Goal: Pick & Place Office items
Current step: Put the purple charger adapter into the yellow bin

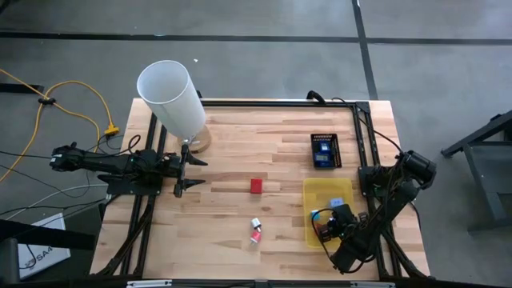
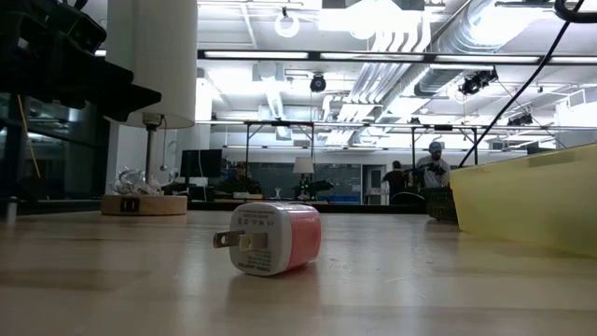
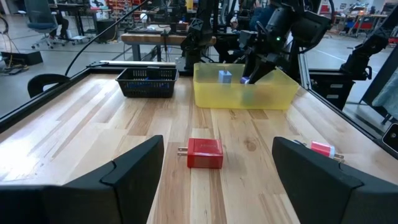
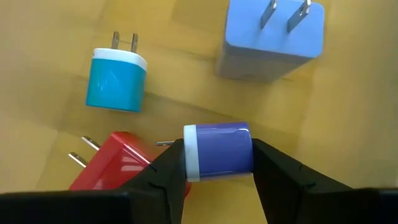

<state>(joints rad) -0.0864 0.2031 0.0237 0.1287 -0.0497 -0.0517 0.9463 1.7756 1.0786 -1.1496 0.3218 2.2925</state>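
Yellow tray (image 4: 37, 74), right gripper (image 4: 217, 163) clamping blue charger (image 4: 219, 151)

The right gripper (image 4: 217, 154) reaches in from four o'clock, wrist tipped down, jaws closed on a purple plug (image 4: 219, 150). The left gripper (image 1: 189, 170) lies level at nine o'clock, jaws wide apart.

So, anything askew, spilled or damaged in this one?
Nothing stands out. The red charger and pink charger lie loose on the table, awaiting pickup. The right gripper holds a blue charger over the yellow tray.
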